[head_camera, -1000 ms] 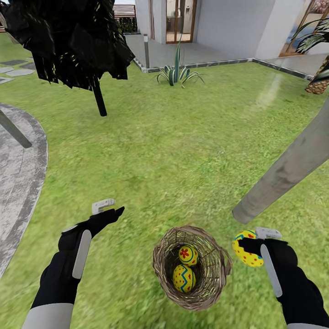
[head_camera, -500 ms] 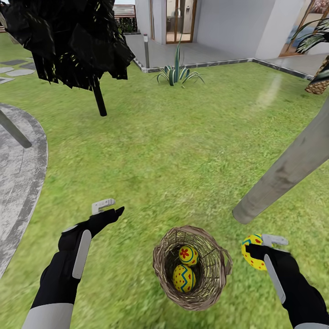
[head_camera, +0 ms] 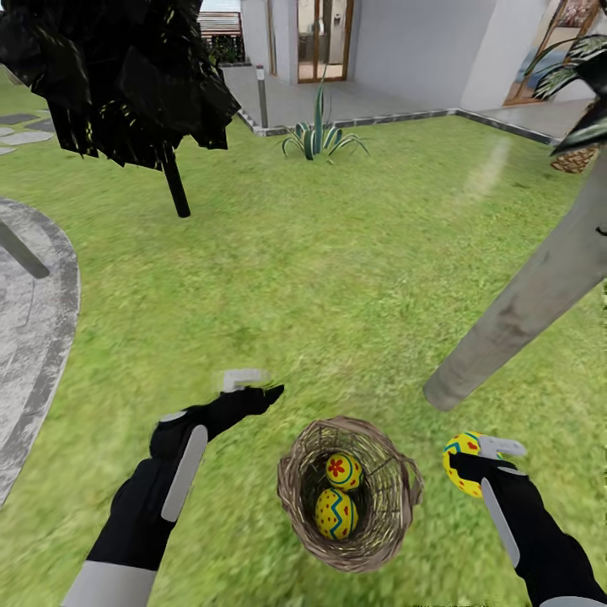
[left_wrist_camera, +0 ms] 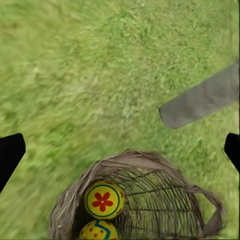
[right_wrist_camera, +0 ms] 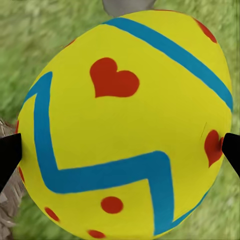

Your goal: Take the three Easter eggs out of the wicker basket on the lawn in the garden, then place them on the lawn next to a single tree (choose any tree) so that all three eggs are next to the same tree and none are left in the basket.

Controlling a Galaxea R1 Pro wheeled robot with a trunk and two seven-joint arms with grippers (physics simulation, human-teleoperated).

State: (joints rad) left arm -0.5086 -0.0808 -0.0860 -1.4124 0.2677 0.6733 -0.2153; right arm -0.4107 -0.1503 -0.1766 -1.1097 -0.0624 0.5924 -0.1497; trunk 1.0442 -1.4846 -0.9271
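The wicker basket (head_camera: pixel 291 476) stands on the lawn (head_camera: pixel 337 278) right in front of me. Two Easter eggs lie in it: a red-flower one (head_camera: pixel 343 471) and a blue-zigzag one (head_camera: pixel 335 513). My right gripper (head_camera: pixel 478 455) is shut on the third egg (head_camera: pixel 459 464), held just right of the basket, near the foot of the pale tree trunk (head_camera: pixel 523 312). In the right wrist view this egg (right_wrist_camera: pixel 127 125) sits between the fingertips (right_wrist_camera: pixel 7 155). My left gripper (head_camera: pixel 257 386) is open and empty, up and left of the basket. The left wrist view looks down on the basket (left_wrist_camera: pixel 130 157) and the flower egg (left_wrist_camera: pixel 103 200).
A near-black tree (head_camera: pixel 126 76) with a thin black trunk stands far left. Grey paving (head_camera: pixel 34 337) curves along the left edge. A spiky plant (head_camera: pixel 319 135) grows by the paved terrace of the white house at the back. Open grass lies between.
My left arm has swung right, toward the basket. The right gripper has carried its egg a little further right of the basket. The head view has shifted slightly.
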